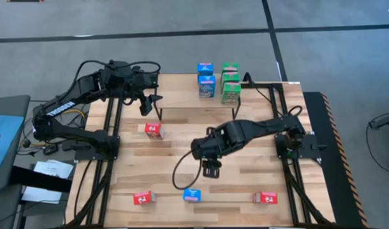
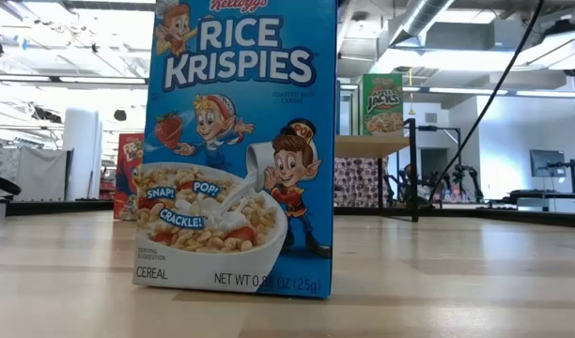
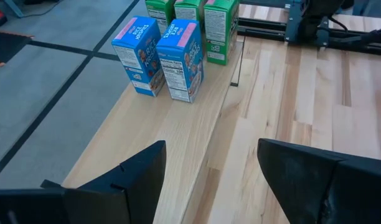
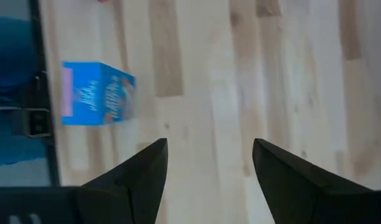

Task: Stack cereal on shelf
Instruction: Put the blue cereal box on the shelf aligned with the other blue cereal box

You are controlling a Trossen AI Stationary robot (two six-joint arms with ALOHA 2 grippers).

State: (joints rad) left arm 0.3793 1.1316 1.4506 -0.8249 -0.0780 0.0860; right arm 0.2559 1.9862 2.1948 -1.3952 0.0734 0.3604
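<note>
Two blue cereal boxes and three green ones stand upright on the shelf at the table's far side. Another blue box stands near the front edge, with a red box to its left and another to its right. A third red box lies left of centre. My right gripper hangs open above the table, a little beyond the near blue box. My left gripper is open above the shelf's left end.
Black frame rails run along the table's left and right sides. Bare wooden tabletop lies between the shelf and the front row of boxes. A cable loops down from the right arm.
</note>
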